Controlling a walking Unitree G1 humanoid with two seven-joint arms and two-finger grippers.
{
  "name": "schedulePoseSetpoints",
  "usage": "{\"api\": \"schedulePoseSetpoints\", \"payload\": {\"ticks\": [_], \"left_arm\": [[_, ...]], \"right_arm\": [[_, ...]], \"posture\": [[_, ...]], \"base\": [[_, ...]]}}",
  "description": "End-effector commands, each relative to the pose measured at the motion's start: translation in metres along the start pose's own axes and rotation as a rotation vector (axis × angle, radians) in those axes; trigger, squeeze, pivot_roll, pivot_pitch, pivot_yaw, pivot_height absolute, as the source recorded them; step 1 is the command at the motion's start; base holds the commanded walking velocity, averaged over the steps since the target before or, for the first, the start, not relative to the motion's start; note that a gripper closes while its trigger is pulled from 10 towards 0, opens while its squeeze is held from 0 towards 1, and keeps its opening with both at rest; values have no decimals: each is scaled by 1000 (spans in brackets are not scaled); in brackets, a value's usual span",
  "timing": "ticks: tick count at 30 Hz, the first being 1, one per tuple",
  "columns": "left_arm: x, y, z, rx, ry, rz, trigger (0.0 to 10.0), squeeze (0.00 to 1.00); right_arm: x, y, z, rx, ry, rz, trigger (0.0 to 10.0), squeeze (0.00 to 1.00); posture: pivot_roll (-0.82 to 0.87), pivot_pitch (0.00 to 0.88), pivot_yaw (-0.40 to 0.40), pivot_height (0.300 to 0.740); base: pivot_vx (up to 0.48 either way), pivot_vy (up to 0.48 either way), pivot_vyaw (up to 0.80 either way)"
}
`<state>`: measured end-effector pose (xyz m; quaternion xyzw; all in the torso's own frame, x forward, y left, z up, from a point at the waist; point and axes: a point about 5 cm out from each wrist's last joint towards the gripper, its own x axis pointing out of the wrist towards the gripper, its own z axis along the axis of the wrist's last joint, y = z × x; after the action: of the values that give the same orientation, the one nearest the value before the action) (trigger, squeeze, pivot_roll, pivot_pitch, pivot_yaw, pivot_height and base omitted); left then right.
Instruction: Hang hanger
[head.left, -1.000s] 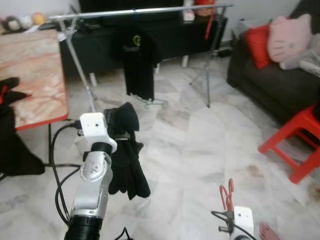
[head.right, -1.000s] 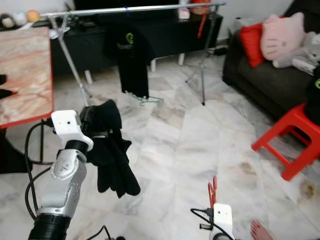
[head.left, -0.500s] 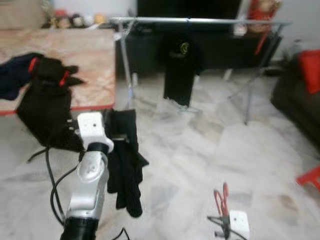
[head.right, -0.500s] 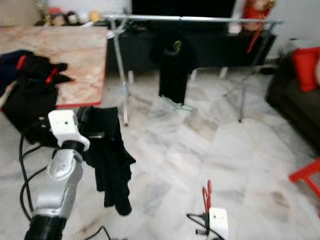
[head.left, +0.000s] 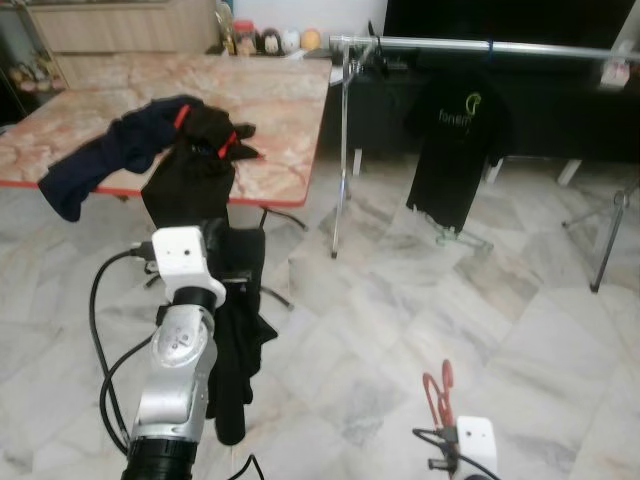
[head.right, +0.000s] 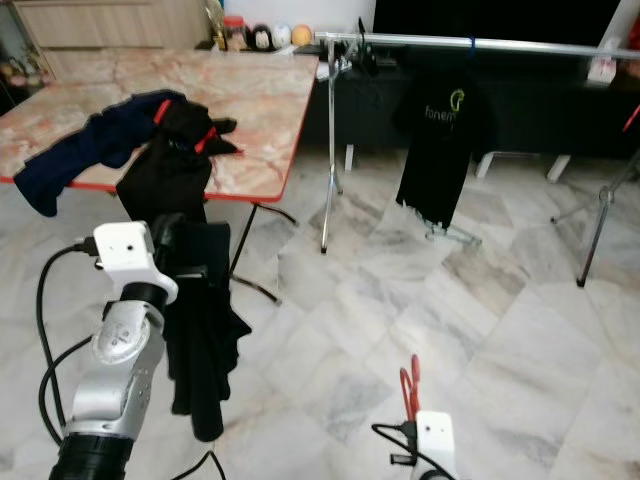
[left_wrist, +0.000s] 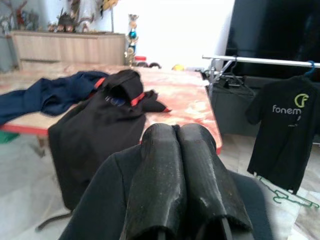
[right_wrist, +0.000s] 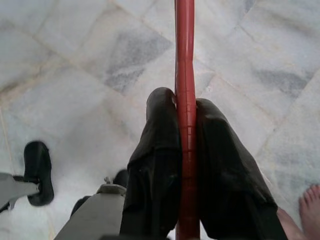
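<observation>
Marble floor (head.left: 520, 330) spreads ahead of you, with the pink-veined surface (head.left: 280, 110) at your left front carrying a navy garment (head.left: 100, 160) and a black garment (head.left: 190, 170) that drapes over its red edge. Beyond it the silver clothes rail (head.left: 480, 46) runs across the dark cabinet, and a black T-shirt (head.left: 455, 140) with a green logo hangs from it. Your left hand (left_wrist: 186, 165) is raised at your left front, fingers (left_wrist: 157, 190) pressed together on a black cloth (head.left: 238, 330) that hangs down beside the arm. Your right hand (right_wrist: 186, 150) sits low at your right front, clamped on the red hanger (right_wrist: 185, 60), which sticks up above the floor. A person's bare toes (right_wrist: 311, 205) show beside it.
</observation>
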<state>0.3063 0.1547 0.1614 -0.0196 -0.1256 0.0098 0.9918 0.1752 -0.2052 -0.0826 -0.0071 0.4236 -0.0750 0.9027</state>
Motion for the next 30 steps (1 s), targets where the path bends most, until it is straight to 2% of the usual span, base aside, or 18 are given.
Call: {"api": "schedulePoseSetpoints", "payload": {"ticks": [1,12,20,30], "left_arm": [[2,2,9,9,-31,-2,10000,0],[4,8,12,23,-39,4,10000,0],[15,18,26,43,-84,29,10000,0],[20,18,37,45,-124,27,10000,0]], "right_arm": [[0,3,1,3,-4,13,10000,0],[1,3,2,-4,-5,30,10000,0],[1,4,3,-15,-8,44,10000,0],[1,4,4,-18,-7,56,10000,0]], "posture": [[14,34,-45,740],[17,42,-48,740],[21,44,-51,740],[18,45,-50,740]], "base": [[0,0,0],[0,0,0],[0,0,0],[0,0,0]]}}
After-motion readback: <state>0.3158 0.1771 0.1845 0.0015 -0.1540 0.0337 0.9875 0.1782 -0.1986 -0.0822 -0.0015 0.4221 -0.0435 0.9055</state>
